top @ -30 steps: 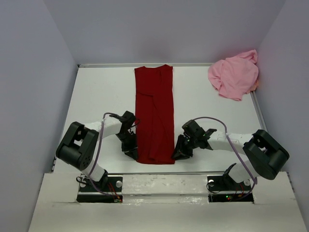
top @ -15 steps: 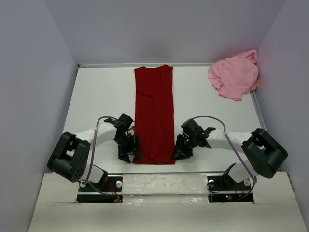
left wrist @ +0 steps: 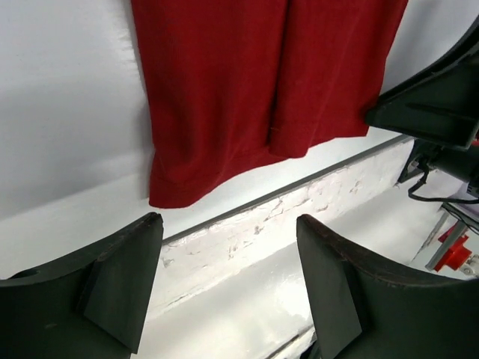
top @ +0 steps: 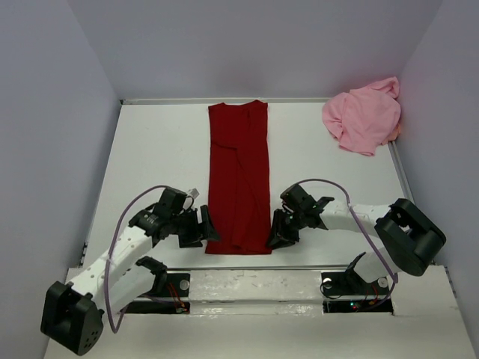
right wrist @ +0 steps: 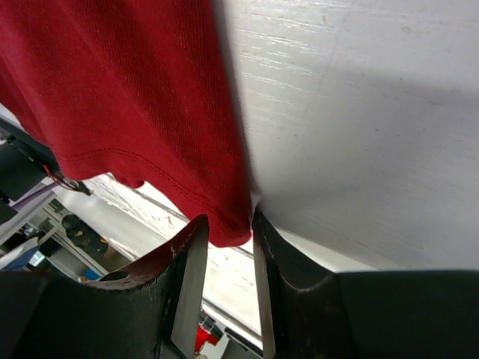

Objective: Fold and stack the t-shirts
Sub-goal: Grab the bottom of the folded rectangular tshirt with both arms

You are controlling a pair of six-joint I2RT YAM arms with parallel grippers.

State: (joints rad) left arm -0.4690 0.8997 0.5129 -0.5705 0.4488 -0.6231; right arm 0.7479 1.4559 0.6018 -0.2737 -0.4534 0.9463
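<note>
dark red t-shirt (top: 239, 176) corner between right gripper's part-open fingers.

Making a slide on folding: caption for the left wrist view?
Open left gripper just off the dark red t-shirt's near hem.

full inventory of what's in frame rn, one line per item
dark red t-shirt: 1, dark red, folded into a long strip down the table's middle, hem at near edge
pink t-shirt: 1, light pink, crumpled at far right corner
table: 1, white, walled on three sides
left gripper: 1, black, open, beside the red hem's left corner, holding nothing
right gripper: 1, black, part open, at the red hem's right corner
</note>
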